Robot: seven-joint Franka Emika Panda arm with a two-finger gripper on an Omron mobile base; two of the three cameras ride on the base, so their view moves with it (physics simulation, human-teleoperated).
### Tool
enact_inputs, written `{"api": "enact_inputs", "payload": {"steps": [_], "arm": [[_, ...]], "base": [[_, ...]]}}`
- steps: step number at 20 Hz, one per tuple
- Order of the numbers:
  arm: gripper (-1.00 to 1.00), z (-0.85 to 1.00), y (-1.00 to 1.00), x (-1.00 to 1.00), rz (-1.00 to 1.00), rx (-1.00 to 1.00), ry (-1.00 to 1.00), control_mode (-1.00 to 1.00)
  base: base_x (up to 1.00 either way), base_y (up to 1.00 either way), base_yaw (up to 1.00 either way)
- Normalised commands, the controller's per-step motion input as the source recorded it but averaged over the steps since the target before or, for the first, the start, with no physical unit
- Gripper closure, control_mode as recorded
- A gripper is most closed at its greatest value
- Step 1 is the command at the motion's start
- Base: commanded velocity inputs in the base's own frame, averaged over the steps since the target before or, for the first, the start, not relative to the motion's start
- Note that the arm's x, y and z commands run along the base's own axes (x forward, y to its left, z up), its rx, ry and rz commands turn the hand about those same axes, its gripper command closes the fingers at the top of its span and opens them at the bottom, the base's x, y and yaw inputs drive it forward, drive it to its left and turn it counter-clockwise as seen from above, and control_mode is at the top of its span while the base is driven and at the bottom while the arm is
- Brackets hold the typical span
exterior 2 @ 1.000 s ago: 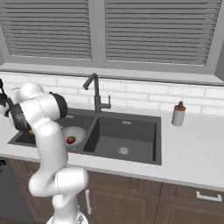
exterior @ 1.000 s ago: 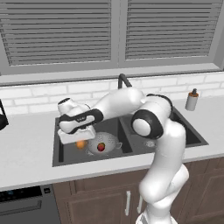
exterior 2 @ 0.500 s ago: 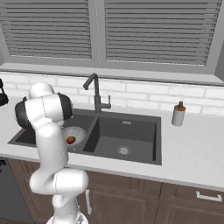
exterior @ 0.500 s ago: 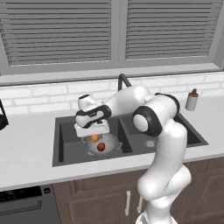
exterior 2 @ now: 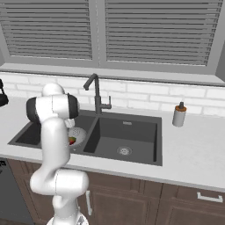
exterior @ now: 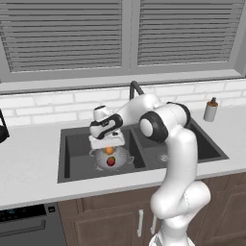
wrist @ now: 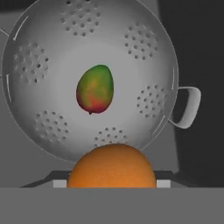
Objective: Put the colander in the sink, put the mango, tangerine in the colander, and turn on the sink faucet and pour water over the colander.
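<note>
The gripper [exterior: 110, 145] is closed around the tangerine [exterior: 109, 150], which is held directly above the colander [exterior: 118, 159] so that a release would drop the fruit into the bowl and not onto the basin floor. In the hand view the tangerine [wrist: 112, 166] is seen at the bottom, between the finger tips, with the colander [wrist: 52, 65] spread out beneath it. The mango [wrist: 95, 89] is already lying inside the bowl (near its middle, red side down), so room is left beside it. The colander itself is set in the left basin of the sink [exterior 2: 132, 151], within reach of the sink faucet [exterior 2: 94, 90], whose spout is judged able to be swung over it. No water is seen running yet.
</note>
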Motion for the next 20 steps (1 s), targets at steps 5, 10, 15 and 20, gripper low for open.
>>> {"api": "enact_inputs", "payload": {"steps": [5,10,15,20], "arm": [[1.0,-0.34,-0.19,0.54,0.0,0.0,0.02,-1.0],[1.0,-0.44,-0.1,0.24,0.0,0.0,0.02,-1.0],[-1.0,-0.5,0.0,0.08,0.0,0.0,0.04,-1.0],[-1.0,-0.34,-0.11,0.14,0.0,0.0,0.02,-1.0]], "base": [[0.0,0.0,0.0],[0.0,0.0,0.0],[0.0,0.0,0.0],[0.0,0.0,0.0]]}}
